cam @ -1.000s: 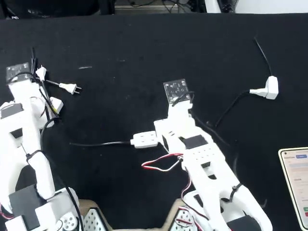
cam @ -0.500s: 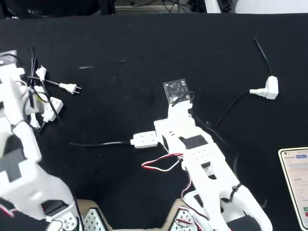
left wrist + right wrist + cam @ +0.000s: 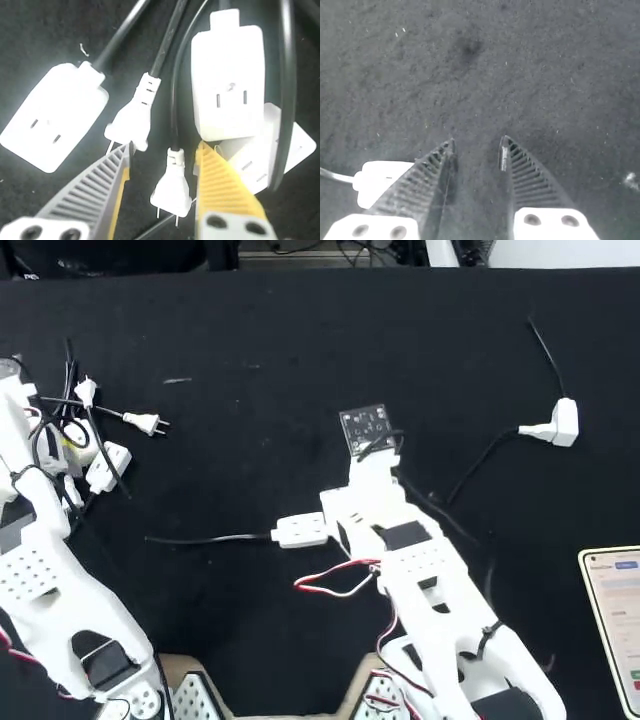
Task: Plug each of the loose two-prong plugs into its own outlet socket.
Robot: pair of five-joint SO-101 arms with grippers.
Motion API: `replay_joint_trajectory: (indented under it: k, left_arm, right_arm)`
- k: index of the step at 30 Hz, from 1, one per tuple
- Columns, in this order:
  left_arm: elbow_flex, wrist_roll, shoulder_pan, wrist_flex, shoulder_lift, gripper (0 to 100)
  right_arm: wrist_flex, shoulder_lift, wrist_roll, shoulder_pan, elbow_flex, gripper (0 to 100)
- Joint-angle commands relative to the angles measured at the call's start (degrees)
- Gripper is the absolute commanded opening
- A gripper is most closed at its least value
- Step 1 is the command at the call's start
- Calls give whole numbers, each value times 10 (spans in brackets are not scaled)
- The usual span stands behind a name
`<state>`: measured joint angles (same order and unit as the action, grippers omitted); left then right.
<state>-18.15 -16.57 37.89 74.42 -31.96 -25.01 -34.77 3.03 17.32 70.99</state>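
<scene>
Table cover (image 3: 530, 60): black cloth, matt, faintly fuzzy. Outlet sockets (image 3: 227, 85) and the two-prong plug (image 3: 172, 190) between the fingers (image 3: 220, 185) of the left gripper (image 3: 164, 147): smooth white plastic, slight gloss; metal prongs. Fingers ribbed, matt plastic. Cords (image 3: 165, 45): smooth black.

Plugs (image 3: 172, 191), sockets (image 3: 227, 82) crowding left pincer (image 3: 164, 150), open table (image 3: 520, 60) before right pincer (image 3: 477, 142)

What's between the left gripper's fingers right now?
In the left wrist view, a white two-prong plug lies between the fingers of the open left gripper.
</scene>
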Motion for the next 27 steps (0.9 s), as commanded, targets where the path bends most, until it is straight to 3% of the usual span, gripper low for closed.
replay_joint_trajectory:
  k: [1, 14, 24, 27]
  left_arm:
    - [-30, -4, 0, 3, -3, 210]
    - [-38, -4, 0, 98, -15, 209]
    - [-2, 24, -8, 39, -17, 208]
    - [14, 25, -19, 39, -16, 120]
  right_arm:
    - [28, -14, 3, -14, 2, 141]
    - [43, -14, 3, -12, 10, 141]
    - [43, -14, 3, -12, 11, 141]
    - [43, -14, 3, -12, 11, 141]
